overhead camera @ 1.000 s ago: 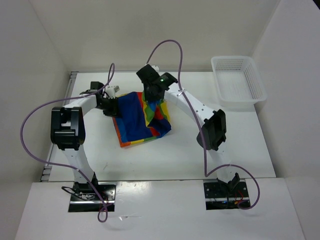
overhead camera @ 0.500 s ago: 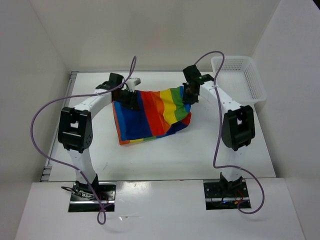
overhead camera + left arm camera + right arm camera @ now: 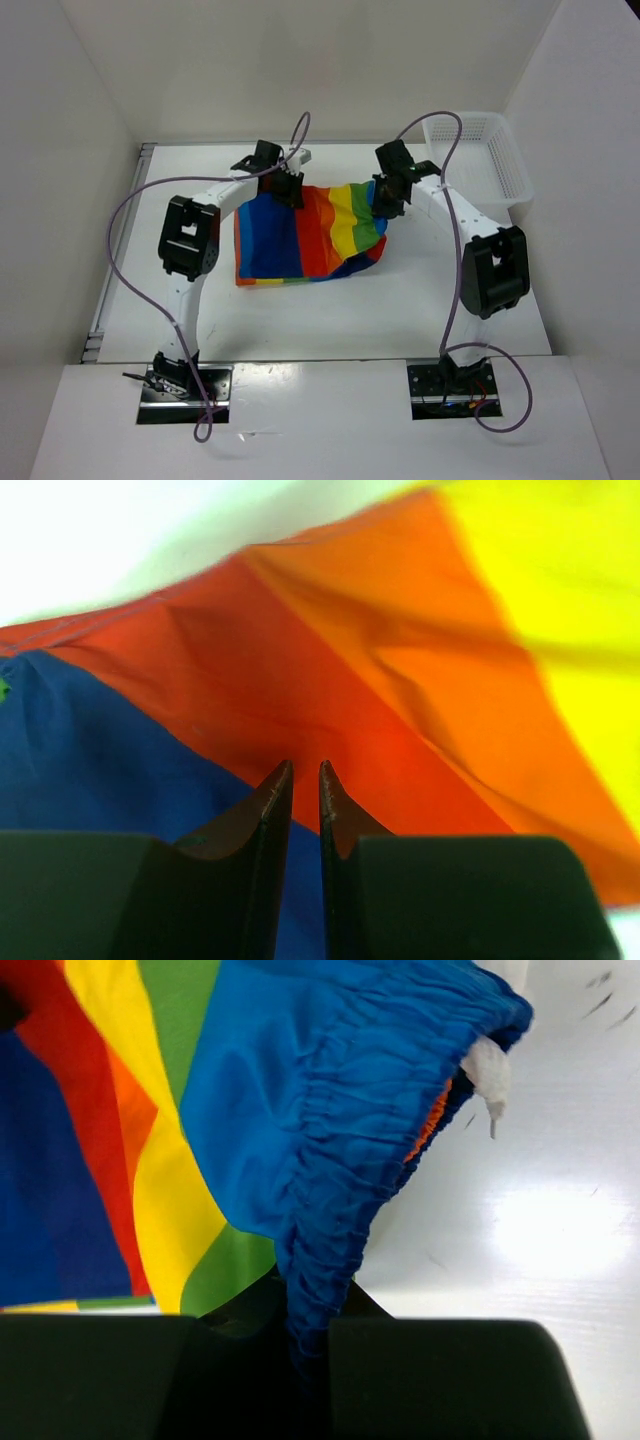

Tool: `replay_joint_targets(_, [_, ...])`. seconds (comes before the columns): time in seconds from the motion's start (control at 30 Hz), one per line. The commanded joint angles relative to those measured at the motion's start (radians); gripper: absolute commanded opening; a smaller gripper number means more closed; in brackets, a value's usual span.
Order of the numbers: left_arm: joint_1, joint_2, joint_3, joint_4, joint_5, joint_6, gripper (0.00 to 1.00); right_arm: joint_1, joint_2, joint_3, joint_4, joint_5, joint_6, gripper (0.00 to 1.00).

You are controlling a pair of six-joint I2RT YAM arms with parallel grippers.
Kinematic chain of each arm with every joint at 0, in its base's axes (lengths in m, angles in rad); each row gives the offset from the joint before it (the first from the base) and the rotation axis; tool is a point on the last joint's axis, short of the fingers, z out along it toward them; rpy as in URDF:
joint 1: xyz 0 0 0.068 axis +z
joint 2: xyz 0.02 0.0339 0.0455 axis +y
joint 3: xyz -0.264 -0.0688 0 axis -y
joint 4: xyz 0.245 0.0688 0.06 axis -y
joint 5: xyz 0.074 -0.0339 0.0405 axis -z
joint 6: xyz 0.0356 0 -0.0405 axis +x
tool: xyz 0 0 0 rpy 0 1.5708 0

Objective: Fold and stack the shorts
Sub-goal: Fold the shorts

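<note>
Shorts [image 3: 305,228] toward far edge of table [image 3: 300,320], about mid-width, held by the right gripper only. Near hem down on the tabletop, far edge held up only at its right end. Stripes left to right from above: blue, red, orange, yellow, green, then blue again at the bunched right end.

Left gripper [image 3: 287,187]: over the far edge of the fabric, near the middle. Wrist view: fingers [image 3: 262,810] narrow, only a thin slit between the tips, over the cloth near the blue/red boundary. Loose folds across red and orange.

Right gripper [image 3: 384,198]: at far-right end of the fabric. Wrist view: closed on gathered blue elastic waistband [image 3: 330,1190], which runs straight down between the jaws. Fingertips themselves hidden by the cloth. Orange showing inside the waistband opening. White drawstring [image 3: 487,1068] end poking out of that opening, hanging free over bare tabletop.

White mesh basket [image 3: 478,160] at far-right corner of table, apart from the shorts, just beyond the right arm.
</note>
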Motion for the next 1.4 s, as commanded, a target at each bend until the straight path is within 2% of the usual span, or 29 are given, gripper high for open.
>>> replay_joint_targets(0.0, [-0.026, 0.046, 0.075, 0.075, -0.067, 0.006, 0.23, 0.015, -0.112, -0.059, 0.031, -0.054, 0.012, 0.0])
replay_joint_targets(0.2, [-0.072, 0.155, 0.247, 0.089, -0.067, 0.006, 0.25, 0.024, -0.178, -0.162, 0.04, -0.074, 0.022, 0.0])
replay_joint_targets(0.4, [-0.124, 0.183, 0.258, 0.167, -0.05, 0.006, 0.26, 0.024, -0.189, -0.195, 0.04, -0.083, 0.022, 0.0])
replay_joint_targets(0.53, [-0.135, 0.283, 0.391, 0.053, -0.05, 0.006, 0.25, 0.024, -0.189, -0.195, 0.04, -0.074, 0.022, 0.0])
replay_joint_targets(0.8, [-0.164, 0.295, 0.391, 0.019, -0.103, 0.006, 0.25, 0.024, -0.179, -0.177, 0.04, -0.063, 0.012, 0.0])
replay_joint_targets(0.87, [-0.152, 0.231, 0.358, 0.052, -0.103, 0.006, 0.25, 0.024, -0.179, -0.177, 0.04, -0.063, 0.012, 0.0])
replay_joint_targets(0.97, [-0.121, 0.105, 0.23, 0.147, -0.112, 0.006, 0.33, 0.015, -0.179, -0.186, 0.049, -0.063, 0.012, 0.0])
replay_joint_targets(1.07, [-0.095, 0.019, 0.158, 0.147, -0.112, 0.006, 0.38, 0.015, -0.179, -0.186, 0.049, -0.063, 0.012, 0.0])
replay_joint_targets(1.13, [-0.081, -0.034, 0.105, 0.17, -0.103, 0.006, 0.38, 0.015, -0.179, -0.186, 0.049, -0.063, 0.012, 0.0])
replay_joint_targets(1.27, [-0.058, -0.078, -0.033, 0.198, -0.061, 0.006, 0.22, 0.015, -0.17, -0.195, 0.059, -0.063, 0.012, 0.0])
replay_joint_targets(1.37, [-0.058, -0.078, -0.06, 0.21, -0.017, 0.006, 0.15, 0.015, -0.17, -0.195, 0.059, -0.063, 0.012, 0.0])
